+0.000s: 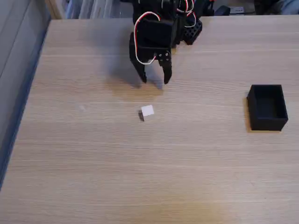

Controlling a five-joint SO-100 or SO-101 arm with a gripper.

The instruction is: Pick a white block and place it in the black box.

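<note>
Bare wood-grain table occupies the near part of the fixed view, with open surface across the whole near half. Its left edge runs diagonally from far to near along a grey floor strip; its far edge lies at the top, behind the arm.

White block: resting on the table near centre, standing free, casting a small dark shadow on its left side. Open surface surrounds it on every side.

Black box: on the table at the right, open top upward, interior dark and seemingly empty. It sits well apart from the block, with unobstructed table between the two.

Gripper: black, pointing down at the far centre, hanging beyond the block and apart from it. Its two fingers are spread with a clear gap and hold nothing. Red and white wires loop over the arm body behind it.

No legible writing or labels observed on any item. Blurred clutter lies past the far edge.
</note>
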